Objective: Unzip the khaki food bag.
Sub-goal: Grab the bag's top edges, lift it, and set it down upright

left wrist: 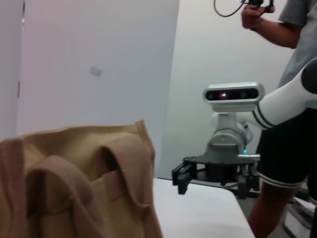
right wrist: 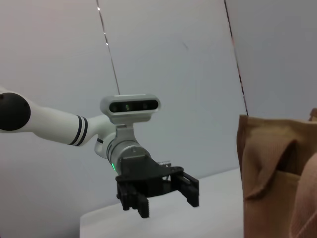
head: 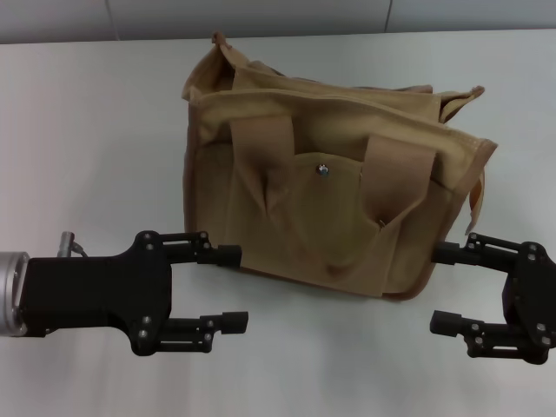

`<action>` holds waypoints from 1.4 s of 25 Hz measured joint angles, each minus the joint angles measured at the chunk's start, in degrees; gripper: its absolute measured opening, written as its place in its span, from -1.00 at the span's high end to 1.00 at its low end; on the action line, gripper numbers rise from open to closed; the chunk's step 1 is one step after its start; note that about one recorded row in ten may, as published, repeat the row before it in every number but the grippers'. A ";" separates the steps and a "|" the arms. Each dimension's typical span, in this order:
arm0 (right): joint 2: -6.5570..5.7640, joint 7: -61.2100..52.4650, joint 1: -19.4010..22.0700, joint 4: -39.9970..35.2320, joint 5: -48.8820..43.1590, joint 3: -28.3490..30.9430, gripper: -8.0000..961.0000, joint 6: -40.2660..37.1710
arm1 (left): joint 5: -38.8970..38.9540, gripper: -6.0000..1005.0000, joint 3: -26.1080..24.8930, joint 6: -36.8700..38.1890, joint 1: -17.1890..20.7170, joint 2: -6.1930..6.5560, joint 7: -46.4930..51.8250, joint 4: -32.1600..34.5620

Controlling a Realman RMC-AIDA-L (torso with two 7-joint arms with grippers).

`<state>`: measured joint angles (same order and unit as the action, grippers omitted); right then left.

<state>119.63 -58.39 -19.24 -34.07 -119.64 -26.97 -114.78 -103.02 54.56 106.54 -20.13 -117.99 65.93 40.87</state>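
The khaki food bag [head: 330,174] stands on the white table [head: 95,130] in the head view, front pocket with a silver snap [head: 322,170] facing me, one wide handle hanging down its front. My left gripper [head: 228,288] is open at the bag's lower left corner, empty. My right gripper [head: 448,287] is open at the bag's lower right corner, empty. The bag's side fills the near part of the left wrist view [left wrist: 74,183], with the right gripper [left wrist: 213,173] beyond it. The right wrist view shows the bag's other side [right wrist: 277,173] and the left gripper [right wrist: 158,191].
A person [left wrist: 292,99] in a grey shirt and dark shorts stands beyond the table's right side, holding a small device. White walls lie behind. The table's far edge [head: 104,41] runs behind the bag.
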 joint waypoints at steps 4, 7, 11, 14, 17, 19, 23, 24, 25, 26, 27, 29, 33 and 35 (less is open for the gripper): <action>0.00 0.69 -0.45 0.83 0.07 -0.05 -0.64 -0.14 | 0.05 -0.41 0.00 -1.39 0.16 -0.25 -0.03 0.02; -0.01 0.61 -0.98 1.21 0.07 -0.08 -0.64 -0.07 | 0.27 -0.39 -1.00 -1.55 0.21 -0.37 -0.68 -0.20; -0.06 0.31 -1.37 1.65 0.08 -0.06 -0.64 0.11 | 0.78 -0.38 -5.09 -0.94 1.19 -0.43 -3.05 -0.54; -0.05 0.26 -1.40 1.67 0.12 0.21 -0.64 0.19 | 3.97 -0.37 -12.71 -0.46 3.48 -0.50 -6.66 -2.47; -0.03 0.22 -1.41 1.83 0.30 0.45 -0.64 0.25 | 7.12 -0.36 -16.19 -3.39 5.26 -0.62 -9.81 -4.65; -0.03 0.21 -1.41 1.97 0.32 0.46 -0.64 0.26 | 7.57 -0.35 -16.34 -4.80 5.24 -0.71 -10.35 -5.27; -0.08 0.17 -1.44 2.31 0.32 0.50 -0.64 0.27 | 8.02 -0.33 -15.76 -9.23 1.11 -0.76 -15.48 -13.73; -0.08 0.17 -1.44 2.31 0.32 0.50 -0.64 0.27 | 8.01 -0.33 -15.34 -9.52 0.50 -0.76 -16.16 -14.81; -0.07 0.16 -1.35 2.31 0.32 0.51 -0.64 0.27 | 8.01 -0.32 -15.34 -9.52 0.50 -0.76 -16.16 -14.81; -0.07 0.16 -1.35 2.31 0.32 0.51 -0.64 0.27 | 8.03 -0.32 -13.94 -10.54 -0.85 -0.81 -17.46 -16.82; -0.05 0.15 -1.16 2.33 0.32 0.52 -0.64 0.27 | 8.18 -0.32 -12.15 -12.10 -1.94 -0.95 -18.22 -18.03; -0.04 0.15 -1.11 2.38 0.32 0.51 -0.64 0.27 | 8.30 -0.31 -11.45 -12.94 -2.41 -1.03 -18.50 -18.53; -0.10 0.13 -1.01 2.95 0.36 0.52 -0.64 0.27 | 9.45 -0.29 -11.01 -16.87 -5.04 -1.20 -21.76 -22.94; -0.10 0.13 -0.98 3.00 0.37 0.51 -0.64 0.27 | 11.45 -0.29 -11.09 -18.36 -5.88 -1.21 -23.28 -25.10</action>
<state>119.53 -58.26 -20.22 -31.07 -119.26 -26.45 -114.52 -91.57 43.47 88.19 -26.01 -119.20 42.65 15.77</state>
